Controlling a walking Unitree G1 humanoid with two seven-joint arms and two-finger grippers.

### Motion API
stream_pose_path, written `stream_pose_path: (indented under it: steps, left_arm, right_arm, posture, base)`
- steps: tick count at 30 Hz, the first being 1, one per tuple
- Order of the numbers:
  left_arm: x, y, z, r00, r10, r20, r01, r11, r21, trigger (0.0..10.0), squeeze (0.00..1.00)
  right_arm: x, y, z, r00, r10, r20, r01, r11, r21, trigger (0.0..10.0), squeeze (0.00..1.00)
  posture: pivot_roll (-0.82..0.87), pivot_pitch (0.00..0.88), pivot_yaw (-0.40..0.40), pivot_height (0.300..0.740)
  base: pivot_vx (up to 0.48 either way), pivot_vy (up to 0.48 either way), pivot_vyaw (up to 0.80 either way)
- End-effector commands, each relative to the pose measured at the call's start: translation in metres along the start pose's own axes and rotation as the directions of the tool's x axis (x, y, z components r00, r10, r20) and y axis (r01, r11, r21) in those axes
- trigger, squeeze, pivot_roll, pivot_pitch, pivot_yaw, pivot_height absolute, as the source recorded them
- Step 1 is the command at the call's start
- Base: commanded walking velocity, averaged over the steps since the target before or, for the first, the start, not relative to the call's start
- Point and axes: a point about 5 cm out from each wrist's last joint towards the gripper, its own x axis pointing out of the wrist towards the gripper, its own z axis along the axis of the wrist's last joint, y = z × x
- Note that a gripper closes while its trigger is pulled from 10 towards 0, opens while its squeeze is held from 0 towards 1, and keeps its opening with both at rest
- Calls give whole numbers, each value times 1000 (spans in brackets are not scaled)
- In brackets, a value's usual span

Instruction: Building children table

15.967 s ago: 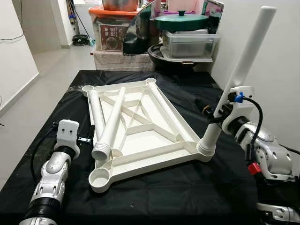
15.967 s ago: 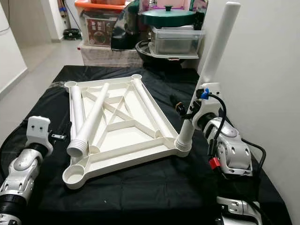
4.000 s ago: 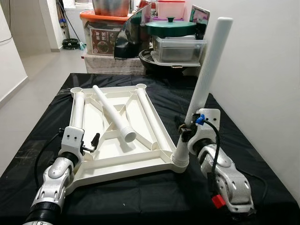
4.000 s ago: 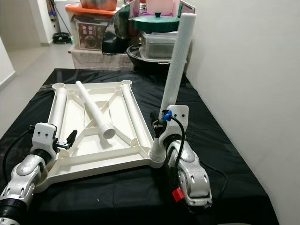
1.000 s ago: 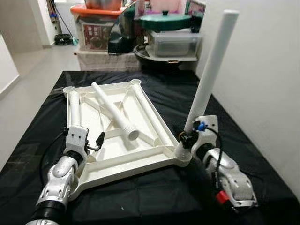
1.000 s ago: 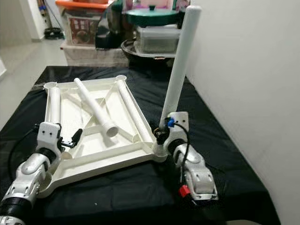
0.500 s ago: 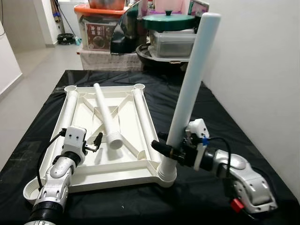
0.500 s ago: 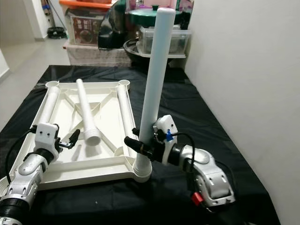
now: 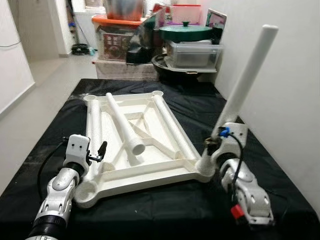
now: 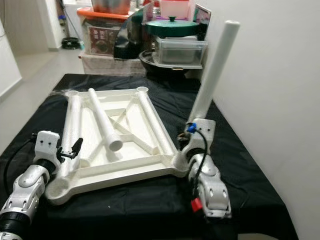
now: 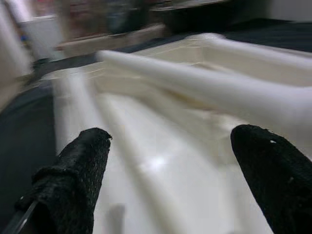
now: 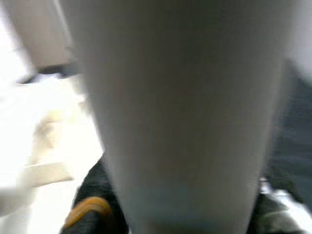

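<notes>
- A white plastic children's tabletop (image 9: 150, 150) lay upside down on the worktop covered in black cloth (image 9: 150, 210), its ribbed underside facing up.
- One long white plastic tube leg (image 9: 243, 87) stood in the near right corner socket (image 9: 205, 170) of the tabletop, tilted away to the right.
- The right end effector (image 9: 214, 145) was at the lower part of that leg, its black fingers pinching the tube; the right wrist view showed the white tube close up between dark finger parts.
- Three more white tube legs lay loose on the underside: one along the left rail (image 9: 93, 125), one across the middle (image 9: 123, 125) with its open ribbed end toward the robot, one along the right rail (image 9: 172, 127).
- The left end effector (image 9: 95, 154) was at the near left edge of the tabletop, its two black fingers (image 11: 78, 180) spread apart with nothing between them.
- Behind the worktop stood a clear plastic storage box (image 9: 194, 52) with a green lid (image 9: 186, 31) on top, and an orange-lidded bin (image 9: 120, 37).
</notes>
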Motion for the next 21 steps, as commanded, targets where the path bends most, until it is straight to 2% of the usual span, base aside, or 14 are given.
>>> stream_pose_path:
  steps: [1,2,3,5,7,8,10,11,14,15,16,17,18,21]
  left_arm:
    - [1,-2,1,1000,-12,1,12,1000,6,10000,0]
    - [2,-2,1,1000,-12,2,12,1000,6,10000,0]
    - [2,-2,1,1000,-12,2,12,1000,6,10000,0]
    - [2,-2,1,1000,-12,3,12,1000,5,10000,0]
    - [2,-2,1,1000,-12,3,12,1000,3,10000,0]
    - [2,-2,1,1000,-12,3,12,1000,3,10000,0]
    - [1,-2,0,1000,-12,2,12,1000,3,10000,0]
    - [1,-2,0,1000,-12,2,12,1000,3,10000,0]
    - [1,-2,0,1000,-10,2,10,1000,3,10000,0]
    - [1,-2,0,1000,-10,2,10,1000,3,10000,0]
    - [1,-1,0,1000,-9,2,9,1000,4,10000,0]
    - [1,-1,0,1000,-8,3,8,1000,5,10000,0]
    - [0,0,0,1000,-6,2,6,1000,7,10000,0]
    - [-1,2,0,1000,-3,2,3,1000,9,10000,0]
  right_arm:
    - [1,12,-3,996,91,-13,-91,995,28,10000,1000]
    - [3,12,0,992,123,-16,-123,992,19,10000,1000]
    - [3,14,6,982,190,-11,-189,982,14,10000,0]
    - [4,15,10,972,235,-6,-235,972,11,10000,0]
    - [-7,18,22,893,449,-6,-449,893,-12,10000,0]
    - [-7,18,22,893,449,-6,-449,893,-12,10000,0]
    - [-18,17,27,811,584,-40,-586,809,-57,10000,0]
    - [-18,17,27,811,584,-40,-586,809,-57,10000,0]
    - [-25,9,23,744,659,-113,-668,739,-85,10000,0]
    - [-25,9,23,744,659,-113,-668,739,-85,10000,0]
    - [-25,6,21,736,665,-130,-676,732,-86,7804,0]
    - [-24,4,19,731,668,-141,-681,727,-86,7804,0]
    - [-22,4,16,737,660,-146,-673,735,-83,314,0]
    - [-18,1,11,764,626,-157,-642,762,-83,0,0]
  posture:
    - [45,0,-72,740]
    - [45,0,-74,740]
    - [45,0,-74,740]
    - [44,0,-73,740]
    - [44,0,-73,740]
    - [44,0,-73,740]
    - [43,0,-77,740]
    - [43,0,-77,740]
    - [46,0,-78,740]
    - [46,0,-78,740]
    - [46,0,-78,740]
    - [46,0,-78,740]
    - [58,0,-83,740]
    - [63,0,-82,740]
  base:
    - [0,0,0]
    - [0,0,0]
    - [0,0,0]
    - [0,0,0]
    - [0,0,0]
    - [0,0,0]
    - [0,0,0]
    - [0,0,0]
    - [0,0,0]
    - [0,0,0]
    - [0,0,0]
    - [0,0,0]
    - [0,0,0]
    - [0,0,0]
